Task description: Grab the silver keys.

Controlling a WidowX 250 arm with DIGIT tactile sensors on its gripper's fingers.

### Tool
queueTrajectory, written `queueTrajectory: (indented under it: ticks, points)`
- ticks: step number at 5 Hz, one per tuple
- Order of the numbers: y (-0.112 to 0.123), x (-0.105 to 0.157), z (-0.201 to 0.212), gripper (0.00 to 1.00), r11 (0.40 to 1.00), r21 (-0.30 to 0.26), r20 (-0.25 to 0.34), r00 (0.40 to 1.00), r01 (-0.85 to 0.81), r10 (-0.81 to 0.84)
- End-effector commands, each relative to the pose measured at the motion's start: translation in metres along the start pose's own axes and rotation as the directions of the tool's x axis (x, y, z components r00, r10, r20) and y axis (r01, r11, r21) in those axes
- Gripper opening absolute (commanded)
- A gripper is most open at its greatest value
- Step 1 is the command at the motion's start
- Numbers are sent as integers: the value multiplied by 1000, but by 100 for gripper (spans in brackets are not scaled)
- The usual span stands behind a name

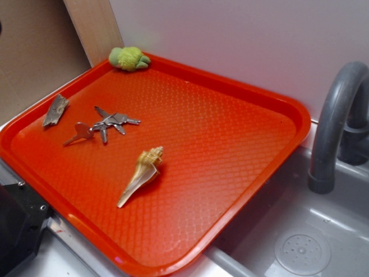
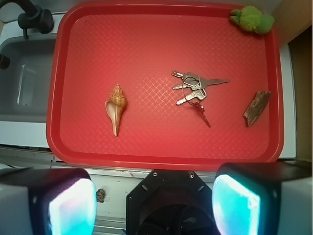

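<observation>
Approach step, nothing grasped: the end effector (image 2: pixel 154 198) hangs high above the red tray (image 2: pixel 146 29), fingers spread and empty. The silver keys (image 2: pixel 194 88) lie between seashell (image 2: pixel 116 105) and bark chip (image 2: pixel 257 107); descent over the bunch is required next

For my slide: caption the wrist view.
Open hand above a red tray holding keys, seashell, bark chip and green toy.
</observation>
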State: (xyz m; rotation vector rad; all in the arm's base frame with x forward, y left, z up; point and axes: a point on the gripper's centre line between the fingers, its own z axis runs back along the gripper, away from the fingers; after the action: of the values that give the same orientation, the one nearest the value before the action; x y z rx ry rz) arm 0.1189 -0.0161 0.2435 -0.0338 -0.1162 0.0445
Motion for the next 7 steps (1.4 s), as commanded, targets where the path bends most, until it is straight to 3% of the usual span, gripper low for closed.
queueTrajectory:
  ticks: [1,2,3,4,5,6,7]
  points:
    - [0,0,0,100,1000,0,0,1000,0,0]
    - [7,30,-37,100,987,141,-51,996,82,-76]
    - [23,47,-65,100,958,175,9,973,226,-231]
    - [37,61,-104,100,916,129,5,923,380,-384]
    - [45,64,-137,100,920,94,-4,924,381,-383]
    - [43,71,-160,100,910,154,-18,921,386,-388]
    - [34,75,-176,100,877,191,-82,898,440,-433]
